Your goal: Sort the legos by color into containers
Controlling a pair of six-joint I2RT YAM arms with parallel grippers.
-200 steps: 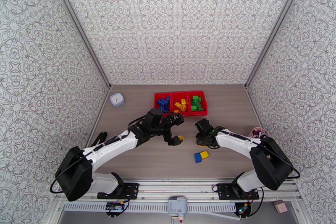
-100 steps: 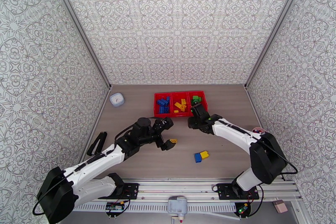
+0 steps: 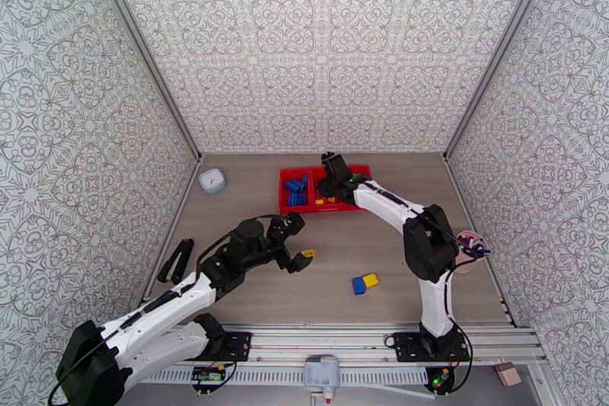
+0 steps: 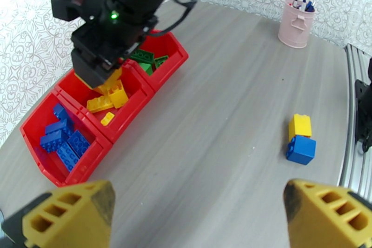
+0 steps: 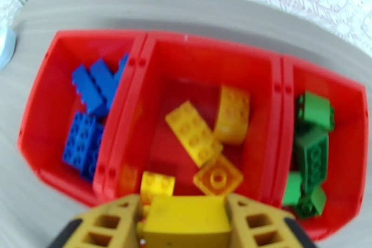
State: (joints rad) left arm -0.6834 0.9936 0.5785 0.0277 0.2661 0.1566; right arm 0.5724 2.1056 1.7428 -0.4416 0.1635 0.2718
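One yellow brick sat clamped in the right jaws over the middle compartment of the red tray, above the other yellow ones.

Dropping it looked like the step in hand: the next move called for parting those jaws well inside the dividers. Left jaws stood wide apart and empty above the bench, where a loose yellow brick and a blue brick lay touching, unsorted. Whether that pair was clipped together could not be told. From above, the right arm covered part of the tray.
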